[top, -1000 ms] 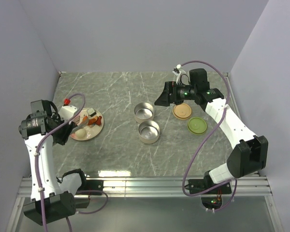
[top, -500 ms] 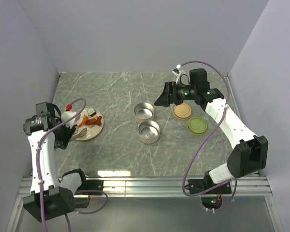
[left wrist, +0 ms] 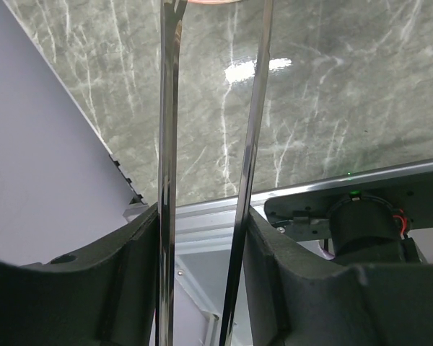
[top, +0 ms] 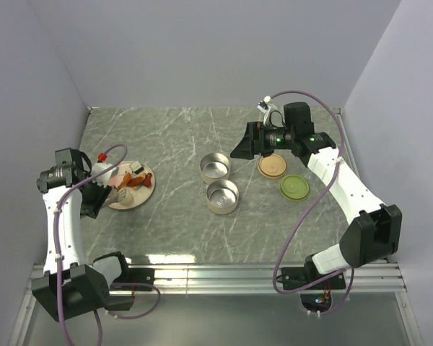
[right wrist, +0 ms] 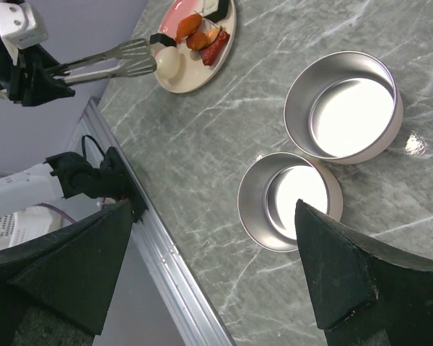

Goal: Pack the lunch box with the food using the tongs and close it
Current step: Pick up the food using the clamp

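Observation:
The tongs (left wrist: 167, 130) run up between the fingers of my left gripper (left wrist: 202, 213), which is shut on their two slim arms. In the top view my left gripper (top: 95, 192) sits at the left edge of the pink plate (top: 146, 189). The tongs' flat heads (right wrist: 130, 59) reach the whitish ball (right wrist: 167, 65) on the plate; orange-red chunks (right wrist: 196, 32) lie beyond it. Both steel tins (top: 215, 168) (top: 223, 197) stand empty mid-table, with the orange lid (top: 272, 166) and green lid (top: 294, 187) to their right. My right gripper (top: 239, 150) hovers open above the tins, holding nothing.
The grey side wall (left wrist: 36, 166) stands close on my left arm's side. A metal rail (right wrist: 159, 267) runs along the table's near edge. Bare marble lies between the plate and the tins (right wrist: 290, 202).
My left wrist has moved down a little, keeping the tongs over the plate's left edge. The right arm has not moved.

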Controlling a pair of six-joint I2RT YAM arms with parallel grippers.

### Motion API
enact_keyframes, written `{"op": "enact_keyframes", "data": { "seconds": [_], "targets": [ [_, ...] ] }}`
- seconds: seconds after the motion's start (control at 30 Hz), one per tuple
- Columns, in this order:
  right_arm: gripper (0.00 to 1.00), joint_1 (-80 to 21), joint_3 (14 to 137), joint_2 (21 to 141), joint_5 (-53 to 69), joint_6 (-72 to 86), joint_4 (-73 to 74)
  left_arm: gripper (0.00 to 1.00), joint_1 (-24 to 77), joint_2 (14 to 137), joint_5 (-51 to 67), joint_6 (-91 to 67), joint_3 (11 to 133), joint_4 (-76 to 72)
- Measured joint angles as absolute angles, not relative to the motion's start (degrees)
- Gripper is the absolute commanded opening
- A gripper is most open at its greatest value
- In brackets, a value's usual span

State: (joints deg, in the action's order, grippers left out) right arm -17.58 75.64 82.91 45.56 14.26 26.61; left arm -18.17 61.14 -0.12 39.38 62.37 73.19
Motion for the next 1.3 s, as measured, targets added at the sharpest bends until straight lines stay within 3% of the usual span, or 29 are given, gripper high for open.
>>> {"op": "enact_keyframes", "data": {
  "seconds": [1.3],
  "targets": [
    [1.00,-17.6,75.6,83.0,45.7,15.3,26.6,0.55,-17.9,71.7,2.8,35.5,62.6,67.2]
  ]
}}
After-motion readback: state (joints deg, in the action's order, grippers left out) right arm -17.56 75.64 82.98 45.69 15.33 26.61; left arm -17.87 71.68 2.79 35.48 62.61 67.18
